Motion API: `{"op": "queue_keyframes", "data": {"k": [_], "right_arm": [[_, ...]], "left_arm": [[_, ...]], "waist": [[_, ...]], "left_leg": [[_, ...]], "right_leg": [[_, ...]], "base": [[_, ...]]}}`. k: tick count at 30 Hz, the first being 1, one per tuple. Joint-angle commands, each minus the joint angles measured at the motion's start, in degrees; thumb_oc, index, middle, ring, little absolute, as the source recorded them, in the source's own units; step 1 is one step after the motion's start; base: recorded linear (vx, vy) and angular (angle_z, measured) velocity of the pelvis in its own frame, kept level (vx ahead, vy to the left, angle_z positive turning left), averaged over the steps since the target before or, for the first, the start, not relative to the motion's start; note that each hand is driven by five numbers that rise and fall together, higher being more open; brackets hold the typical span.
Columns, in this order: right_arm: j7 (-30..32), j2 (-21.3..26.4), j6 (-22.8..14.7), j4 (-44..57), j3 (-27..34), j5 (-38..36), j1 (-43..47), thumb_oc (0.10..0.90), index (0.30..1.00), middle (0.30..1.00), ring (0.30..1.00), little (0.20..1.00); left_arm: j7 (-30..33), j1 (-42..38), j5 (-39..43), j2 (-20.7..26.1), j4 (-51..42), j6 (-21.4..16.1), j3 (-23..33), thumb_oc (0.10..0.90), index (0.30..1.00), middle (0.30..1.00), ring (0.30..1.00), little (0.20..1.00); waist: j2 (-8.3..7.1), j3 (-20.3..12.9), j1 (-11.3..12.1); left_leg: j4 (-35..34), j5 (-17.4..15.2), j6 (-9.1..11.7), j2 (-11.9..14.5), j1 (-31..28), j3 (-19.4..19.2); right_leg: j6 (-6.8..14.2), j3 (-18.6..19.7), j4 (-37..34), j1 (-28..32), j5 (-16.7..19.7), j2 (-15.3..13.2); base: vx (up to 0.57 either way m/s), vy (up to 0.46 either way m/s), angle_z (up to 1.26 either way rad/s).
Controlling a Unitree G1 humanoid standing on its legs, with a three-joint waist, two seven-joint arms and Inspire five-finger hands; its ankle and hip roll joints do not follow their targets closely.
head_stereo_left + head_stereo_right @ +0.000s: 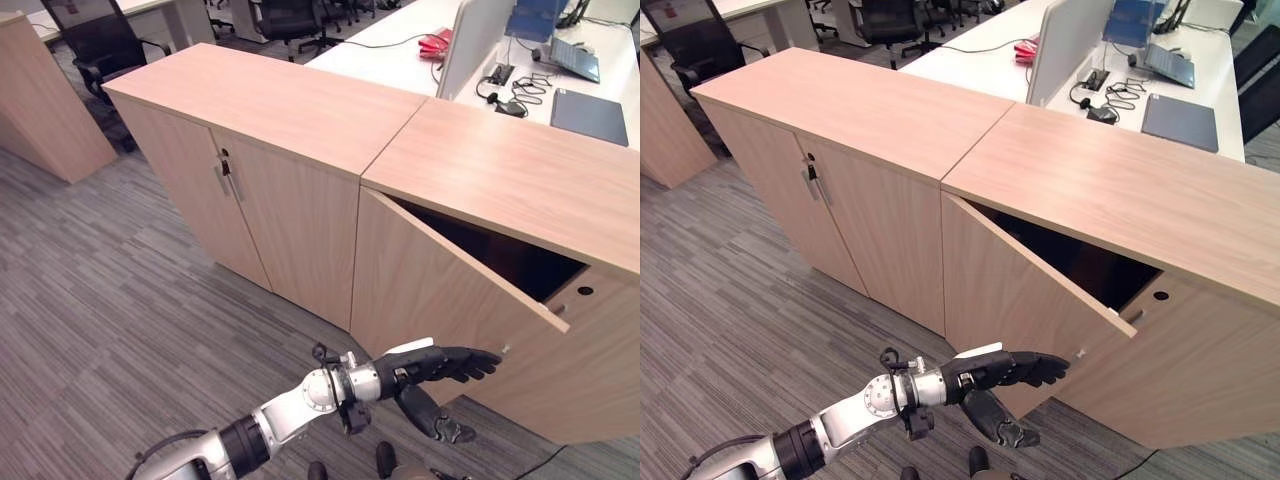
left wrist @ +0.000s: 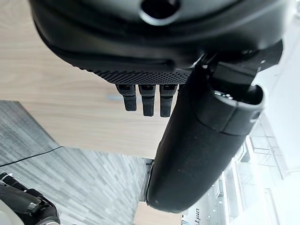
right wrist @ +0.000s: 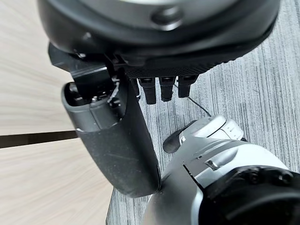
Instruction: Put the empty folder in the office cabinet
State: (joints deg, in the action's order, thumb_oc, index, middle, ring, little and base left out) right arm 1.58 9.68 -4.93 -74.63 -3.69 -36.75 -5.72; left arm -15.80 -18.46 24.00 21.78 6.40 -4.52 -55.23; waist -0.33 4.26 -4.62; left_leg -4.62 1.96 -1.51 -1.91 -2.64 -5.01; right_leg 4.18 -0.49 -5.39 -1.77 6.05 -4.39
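Left hand (image 1: 440, 366) reaches flat, fingers straight and holding nothing, at the half-open cabinet door (image 1: 430, 290); right hand (image 3: 140, 70) hangs open too, empty.

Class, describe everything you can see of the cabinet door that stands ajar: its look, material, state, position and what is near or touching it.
The open cabinet door is a flat panel that looks like light wood laminate, plain-faced, with a small metal handle. It belongs to the right-hand cabinet and is swung partly outward, showing a dark interior behind its top edge. The left robot hand, fingers straight, reaches toward the handle near its free edge; whether they touch cannot be told. The neighbouring closed doors stay flush.
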Motion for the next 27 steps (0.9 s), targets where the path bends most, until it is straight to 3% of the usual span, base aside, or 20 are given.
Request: {"op": "queue_keyframes", "data": {"k": [1, 7, 10, 11, 13, 15, 17, 18, 22, 27], "right_arm": [[0.57, 0.94, -0.08, -2.47, -0.72, -0.31, 1.68, 0.8, 0.9, 0.9, 0.9, 0.9], [0.61, 1.2, 0.62, -2.97, 0.9, 0.22, 2.15, 0.8, 0.9, 0.9, 0.9, 0.9], [0.32, 1.33, 1.47, -3.18, 2.61, -0.12, 3.69, 0.8, 0.9, 0.9, 0.9, 0.9], [0.32, 1.33, 1.47, -3.18, 2.61, -0.12, 3.69, 0.8, 0.9, 0.9, 0.9, 0.9], [-0.14, 1.76, 1.44, -1.69, 3.24, -0.53, 5.1, 0.8, 0.9, 0.9, 0.9, 0.9], [-0.15, 1.89, 1.36, -1.47, 3.37, -0.25, 5.32, 0.8, 0.9, 0.9, 0.9, 0.9], [-0.82, 1.51, 1.39, -1.95, 3.54, 1.31, 4.78, 0.8, 0.9, 0.9, 0.9, 0.9], [-0.98, 1.39, 1.49, -2.64, 3.79, 1.48, 4.59, 0.8, 0.9, 0.9, 0.9, 0.9], [-1.28, 1.3, 0.96, -5.68, 4.44, 0.26, 3.61, 0.8, 0.9, 0.9, 0.9, 0.9], [-1.68, 2.11, 0.69, -7.07, 4.51, -0.09, 2.79, 0.8, 0.9, 0.9, 0.9, 0.9]], "left_arm": [[0.13, -6.13, 3.67, -2.9, -2.23, -3.85, 7.04, 0.8, 0.9, 0.9, 0.9, 0.9], [1.5, -1.16, 8.15, -2.18, 4.97, -3.17, 12.65, 0.8, 0.9, 0.9, 0.9, 0.9], [3.69, 5.43, 9.13, -2.57, 15.41, -2.4, 20.38, 0.8, 0.9, 0.9, 0.9, 0.9], [3.69, 5.43, 9.13, -2.58, 15.42, -2.41, 20.38, 0.8, 0.9, 0.9, 0.9, 0.9], [7.09, 10.89, 6.91, -3.1, 26.63, -2.06, 29.78, 0.8, 0.9, 0.9, 0.9, 0.9], [7.87, 11.9, 5.55, -2.65, 28.83, -2.37, 32.25, 0.8, 0.9, 0.9, 0.9, 0.9], [11.69, 14.1, -1.88, -3.08, 40.13, -3.16, 39.75, 0.8, 0.9, 0.9, 0.9, 0.9], [13.38, 13.65, -4.69, -3.62, 45.53, -3.68, 42.18, 0.8, 0.9, 0.9, 0.9, 0.9], [19.92, 12.54, -9.88, -4.6, 59.14, -6.04, 49.23, 0.8, 0.9, 0.9, 0.9, 0.9], [21.15, 13.25, -14.28, -3.78, 68.1, -4.91, 51.57, 0.8, 0.9, 0.9, 0.9, 0.9]], "waist": [[0.08, 0.32, 0.67], [0.49, 0.37, 0.2], [0.88, 0.59, -0.09], [0.89, 0.58, -0.06], [0.9, 1.63, 0.24], [0.79, 1.6, 0.68], [0.0, 0.93, 1.68], [-0.62, 0.55, 1.93], [-2.36, -0.48, 2.21], [-3.25, -1.95, 1.62]], "left_leg": [[-0.38, -4.2, 0.72, 0.0, 2.01, 5.14], [-0.38, -5.11, 0.5, -0.34, 1.52, 3.58], [-0.38, -5.32, 0.25, -0.47, 1.53, 1.46], [-0.38, -5.32, 0.25, -0.47, 1.53, 1.44], [-0.38, -5.66, -0.03, 0.39, 1.74, -3.4], [-0.38, -5.63, 0.12, 0.81, 2.13, -4.88], [-0.38, -5.84, 0.89, 2.35, 1.51, -8.67], [-0.38, -5.73, 1.09, 2.66, 1.2, -9.61], [-0.38, -5.95, 2.22, 3.96, -1.35, -10.04], [-0.38, -5.98, 3.55, 5.67, -3.16, -9.87]], "right_leg": [[4.15, -2.77, 0.69, 2.52, -5.24, -0.9], [4.71, -1.89, 0.63, 2.37, -4.86, -1.41], [5.16, -0.95, 0.9, 1.22, -3.99, -1.81], [5.16, -0.92, 0.91, 1.2, -3.99, -1.81], [5.91, 0.34, 0.96, -1.52, -2.09, -1.88], [5.92, -0.82, 0.9, -2.21, -1.44, -2.24], [5.49, -7.97, 0.67, -2.11, -1.12, -3.73], [5.26, -8.94, 0.39, -2.04, -1.16, -3.93], [4.48, -9.29, 0.39, -0.11, -2.53, -3.11], [3.54, -8.87, 0.39, 1.31, -4.06, -1.51]], "base": [[-0.02, 0.052, -0.27], [0.0, 0.054, -0.11], [-0.02, 0.071, -0.27], [-0.08, 0.046, -0.44], [-0.11, 0.019, -0.44], [-0.05, -0.037, -0.98], [0.02, -0.12, -1.64], [0.08, -0.154, -1.24], [0.13, -0.156, -0.59], [0.15, -0.202, -0.05]]}}
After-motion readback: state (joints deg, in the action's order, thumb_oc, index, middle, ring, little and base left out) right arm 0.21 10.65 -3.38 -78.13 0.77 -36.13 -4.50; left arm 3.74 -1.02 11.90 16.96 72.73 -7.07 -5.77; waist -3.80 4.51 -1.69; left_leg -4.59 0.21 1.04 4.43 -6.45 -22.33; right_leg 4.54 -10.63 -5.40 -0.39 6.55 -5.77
